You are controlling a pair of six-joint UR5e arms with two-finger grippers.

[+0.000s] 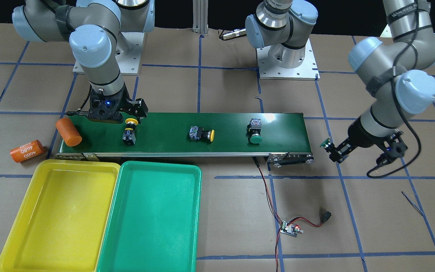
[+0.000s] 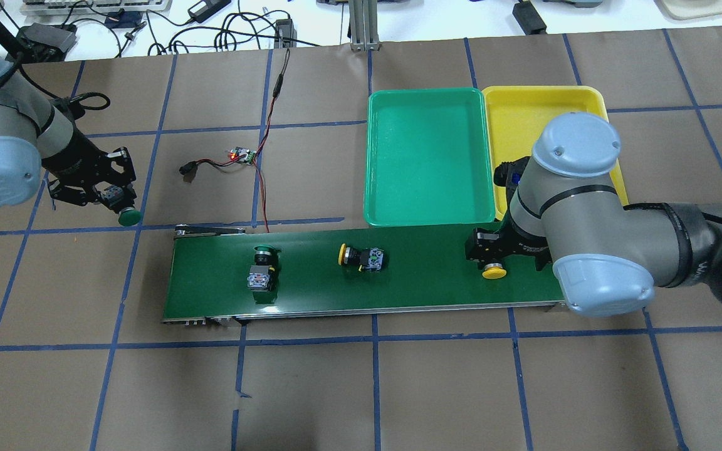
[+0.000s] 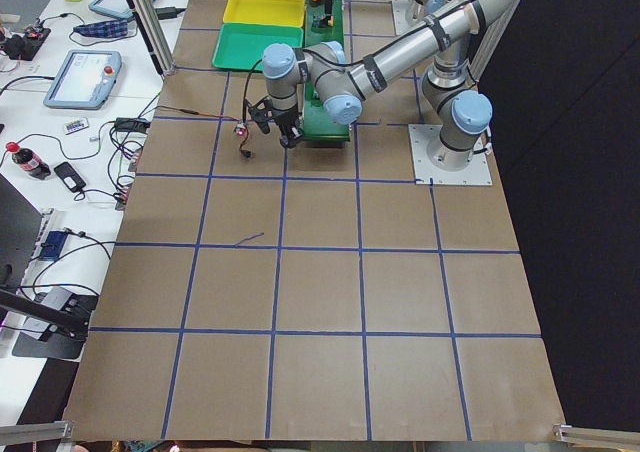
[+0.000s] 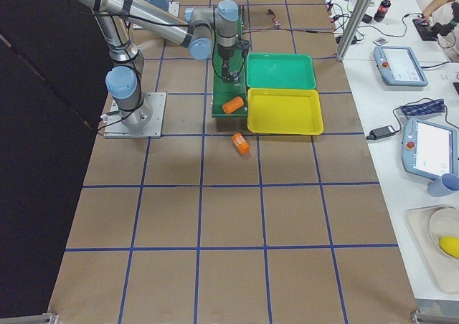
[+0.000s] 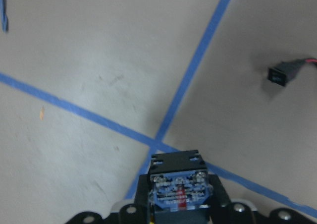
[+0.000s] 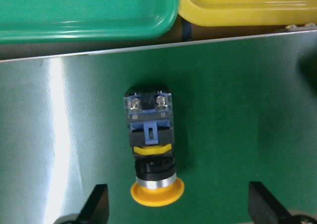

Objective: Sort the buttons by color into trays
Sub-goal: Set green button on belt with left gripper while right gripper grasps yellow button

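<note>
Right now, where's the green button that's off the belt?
Overhead view, far left: the green button sits in the left hand, just past the end of the belt.

Grey arm tubes, pale-blue joint caps, black tool (image 1: 339, 153).

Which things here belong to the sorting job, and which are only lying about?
Job: end yellow button, middle yellow button, free green button, held green button, yellow tray, green tray.
Lying about: plain orange cylinder, orange cylinder marked 4680, circuit board.
</note>
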